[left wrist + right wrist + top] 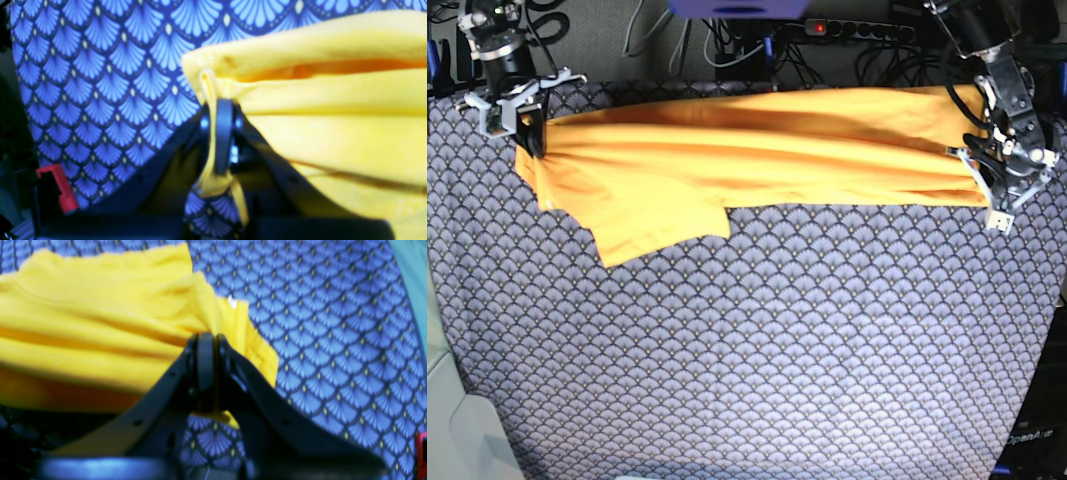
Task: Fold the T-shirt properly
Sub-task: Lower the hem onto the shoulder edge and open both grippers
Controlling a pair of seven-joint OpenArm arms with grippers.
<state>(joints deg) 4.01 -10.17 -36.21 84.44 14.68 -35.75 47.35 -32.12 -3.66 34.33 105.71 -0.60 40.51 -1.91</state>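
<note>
The yellow-orange T-shirt [757, 150] is stretched in a long, folded band across the far side of the table, lifted at both ends. One sleeve [652, 225] lies flat on the cover near the base view's left. My left gripper [975, 168] is at the band's right end, and the left wrist view shows this gripper [220, 106] shut on a bunched corner of the T-shirt [333, 126]. My right gripper [530, 138] is at the left end. In the right wrist view it [206, 340] is pinched shut on the T-shirt's [100, 316] edge.
The blue-grey scallop-patterned table cover [777, 350] spreads over the whole table. Cables and a power strip [847, 28] run behind the far edge. A red clip [61, 186] sits at the cover's edge in the left wrist view.
</note>
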